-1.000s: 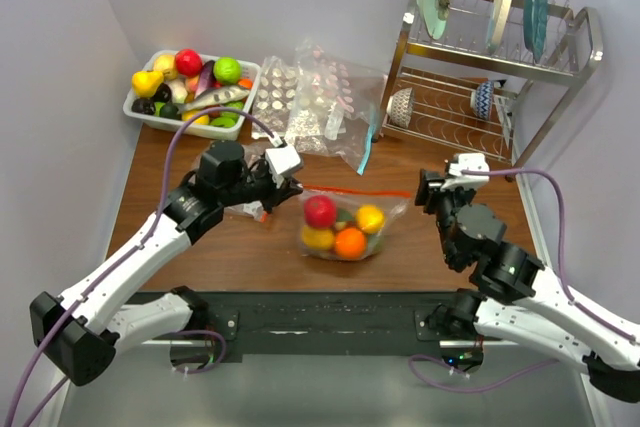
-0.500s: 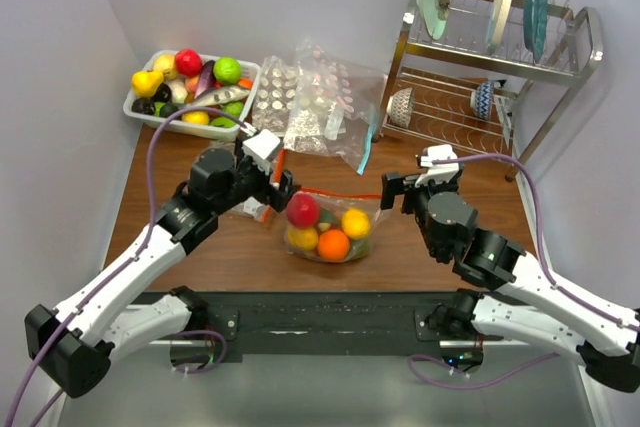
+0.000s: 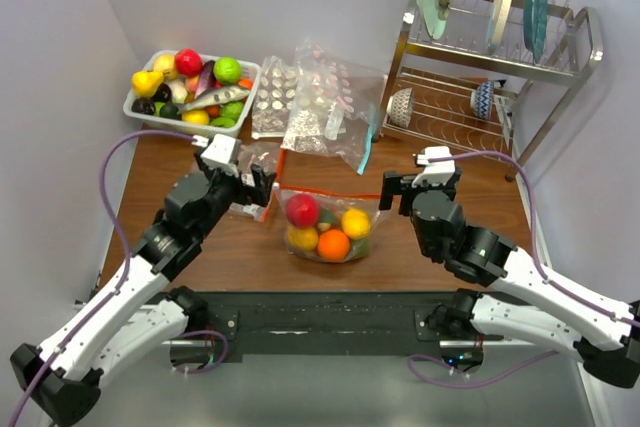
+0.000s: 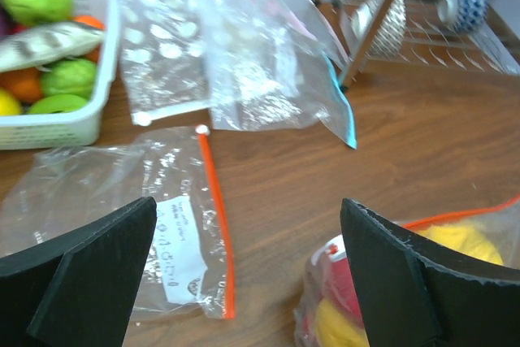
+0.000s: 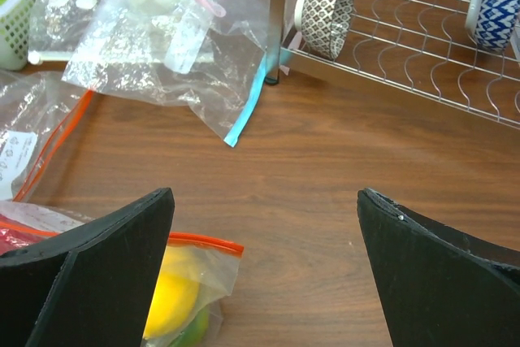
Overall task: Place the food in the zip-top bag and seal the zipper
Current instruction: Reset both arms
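Note:
The zip-top bag [image 3: 325, 222] stands on the table between my two grippers, and neither gripper touches it. Inside it are the food pieces: a red apple [image 3: 302, 210], a lemon [image 3: 355, 222], an orange [image 3: 333, 244] and something green, partly hidden. The orange-red zipper [image 3: 330, 193] runs along its top; whether it is pressed shut I cannot tell. My left gripper [image 3: 258, 187] is open just left of the bag, which shows past its right finger [image 4: 406, 282]. My right gripper [image 3: 415, 189] is open to the bag's right, the lemon [image 5: 175, 294] by its left finger.
An empty clear bag with an orange strip [image 4: 122, 193] lies flat under my left gripper. A pile of clear bags [image 3: 320, 102], one with a teal strip [image 5: 244, 111], lies behind. A white basket of toy fruit [image 3: 190, 92] is back left, a dish rack [image 3: 490, 77] back right.
Both grippers opened wide and let go of the bag's ends. The bag shifted left and toward the arms, and the left arm drew back to the left.

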Robot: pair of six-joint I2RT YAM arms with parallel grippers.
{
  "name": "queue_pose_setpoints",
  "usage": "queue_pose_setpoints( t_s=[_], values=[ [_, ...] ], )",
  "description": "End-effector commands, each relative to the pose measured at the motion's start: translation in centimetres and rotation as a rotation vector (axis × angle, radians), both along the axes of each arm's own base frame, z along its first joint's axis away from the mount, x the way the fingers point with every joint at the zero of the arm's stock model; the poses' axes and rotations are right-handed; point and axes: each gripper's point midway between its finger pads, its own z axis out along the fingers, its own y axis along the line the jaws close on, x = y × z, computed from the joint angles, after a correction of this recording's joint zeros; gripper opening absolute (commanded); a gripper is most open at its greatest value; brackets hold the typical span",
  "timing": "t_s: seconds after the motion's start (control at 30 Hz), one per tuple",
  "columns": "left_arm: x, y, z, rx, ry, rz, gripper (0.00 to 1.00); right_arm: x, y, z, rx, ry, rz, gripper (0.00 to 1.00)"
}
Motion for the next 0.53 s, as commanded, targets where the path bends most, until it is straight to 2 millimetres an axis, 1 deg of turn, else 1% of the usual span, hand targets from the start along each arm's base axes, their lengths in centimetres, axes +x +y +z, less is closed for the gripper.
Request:
queue_pose_setpoints(
  t_s=[0.0, 0.03, 0.07, 0.17, 0.37, 0.5],
  values=[
    [0.2, 3.7, 2.4, -0.112, -0.109, 0.198, 1.0, -0.1, -1.2, 1.1, 0.064, -0.051, -0.051, 0.99],
    [-0.2, 4.1, 3.2, -0.136, -0.148, 0.205, 1.0, -0.1, -1.2, 1.2, 0.066, -0.053, -0.051, 0.99],
    [-0.4, 4.3, 3.2, -0.122, -0.16, 0.202, 1.0, -0.1, -1.2, 1.2, 0.065, -0.054, -0.052, 0.99],
    [-0.8, 4.2, 4.0, -0.147, -0.201, 0.182, 1.0, -0.1, -1.3, 1.2, 0.058, -0.051, -0.055, 0.99],
    [-0.6, 4.0, 3.9, -0.14, -0.19, 0.179, 1.0, 0.1, -1.2, 1.1, 0.059, -0.05, -0.071, 0.99],
    [-0.5, 4.0, 3.7, -0.148, -0.181, 0.184, 1.0, 0.1, -1.0, 1.4, 0.074, -0.057, -0.054, 0.99]
  ],
)
